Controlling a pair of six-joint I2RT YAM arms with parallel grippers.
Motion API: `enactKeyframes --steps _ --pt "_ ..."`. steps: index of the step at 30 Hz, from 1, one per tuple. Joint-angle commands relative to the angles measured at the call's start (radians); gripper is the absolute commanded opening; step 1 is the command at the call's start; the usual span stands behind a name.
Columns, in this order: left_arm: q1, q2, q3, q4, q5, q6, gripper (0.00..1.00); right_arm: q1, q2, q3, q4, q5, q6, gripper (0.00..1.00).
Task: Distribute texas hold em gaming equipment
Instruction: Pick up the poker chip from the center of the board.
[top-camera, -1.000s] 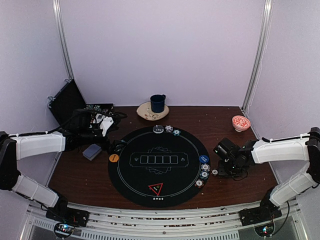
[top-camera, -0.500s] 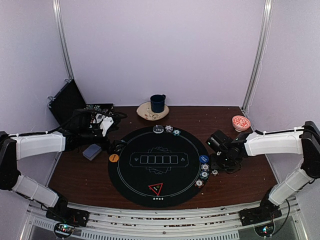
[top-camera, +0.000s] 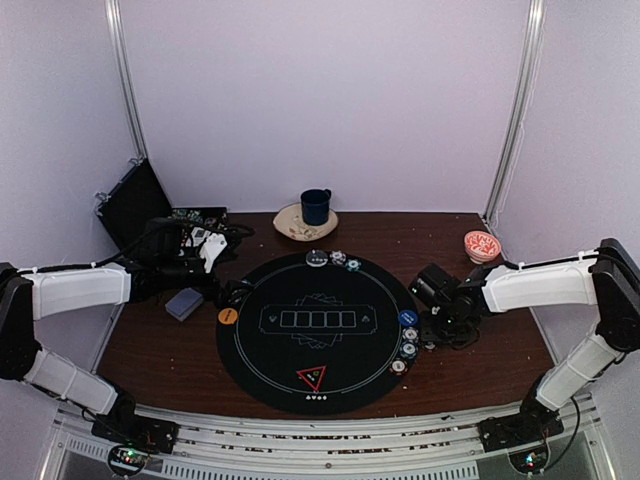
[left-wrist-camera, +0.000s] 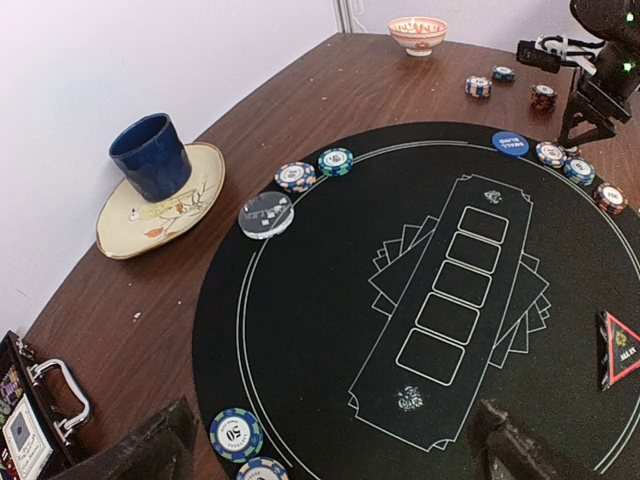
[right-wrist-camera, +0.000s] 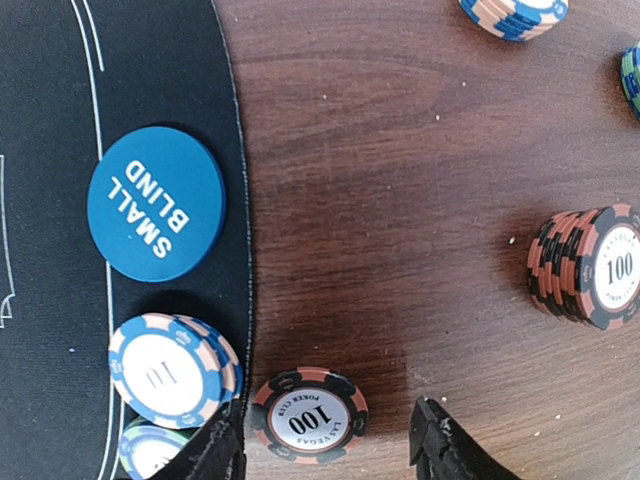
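Right gripper: your right gripper (right-wrist-camera: 325, 445) hangs low over the bare wood just off the right rim of the black round mat (top-camera: 270, 365). Its two fingers are apart and grip nothing.
Single chip: a black-and-red 100 chip (right-wrist-camera: 308, 415) lies flat on the wood between those fingers, closer to the finger on the mat's side. You cannot tell whether that finger touches it.
Small blind disc: the blue disc (right-wrist-camera: 155, 203) sits on the mat just inside its right rim, ahead of the fingertips and apart from them.
Blue-and-white stack: this short stack (right-wrist-camera: 170, 370) rests on the mat at the same rim, just beside the single chip.
Loose stacks: a red-and-black stack (right-wrist-camera: 585, 268) stands on the wood well off the mat's right rim. A blue-and-tan stack (right-wrist-camera: 515, 12) lies farther out still.
Left gripper: your left gripper (left-wrist-camera: 330, 455) hovers at the mat's left rim, with its fingers spread wide and nothing between them.
Blue-striped chips: two of them (left-wrist-camera: 236, 434) lie at the mat's left rim, just beside one finger of that gripper.
Orange disc: it (top-camera: 228, 316) sits on the mat's left rim, near the left gripper.
Card deck: the grey-blue deck (top-camera: 184, 303) lies on the wood off the mat's left rim.
Far rim: a pale disc (left-wrist-camera: 266, 214) and two striped chips (left-wrist-camera: 296, 177) sit along the mat's far rim.
Triangle marker: the red-edged triangle (top-camera: 311, 377) lies on the mat by its near rim.
Other items: a dark blue mug (top-camera: 316, 206) stands on a saucer (top-camera: 288, 228) beyond the mat's far rim. A red-patterned bowl (top-camera: 481, 245) sits well off the mat's far right.
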Motion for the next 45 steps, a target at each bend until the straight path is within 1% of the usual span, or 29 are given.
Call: enactKeyframes --steps 1,10,14,19,26,29,38,45 --pt "0.006 0.006 -0.008 0.056 0.009 -0.003 0.98 0.012 0.026 -0.023 0.021 0.013 -0.009 0.58" --pt "0.006 0.010 -0.008 0.057 0.009 -0.003 0.98 0.018 0.061 -0.031 0.029 0.029 -0.009 0.59" --pt "0.007 0.013 -0.006 0.058 0.009 -0.003 0.98 0.018 0.061 -0.047 0.034 0.029 0.000 0.53" --pt "0.006 0.012 -0.006 0.057 0.010 -0.004 0.98 0.018 0.041 -0.068 0.059 -0.016 0.006 0.45" --pt "0.007 0.005 -0.008 0.057 0.009 -0.003 0.98 0.018 0.034 -0.072 0.061 -0.041 0.011 0.43" --pt "0.006 0.005 -0.008 0.057 0.010 -0.003 0.98 0.018 0.027 -0.075 0.051 -0.041 0.016 0.41" --pt "0.006 0.015 -0.005 0.057 0.008 -0.003 0.98 0.019 -0.067 -0.054 -0.046 0.044 0.033 0.40" --pt "0.006 0.015 -0.005 0.057 0.008 -0.005 0.98 0.027 -0.074 -0.064 -0.039 0.051 0.035 0.40"
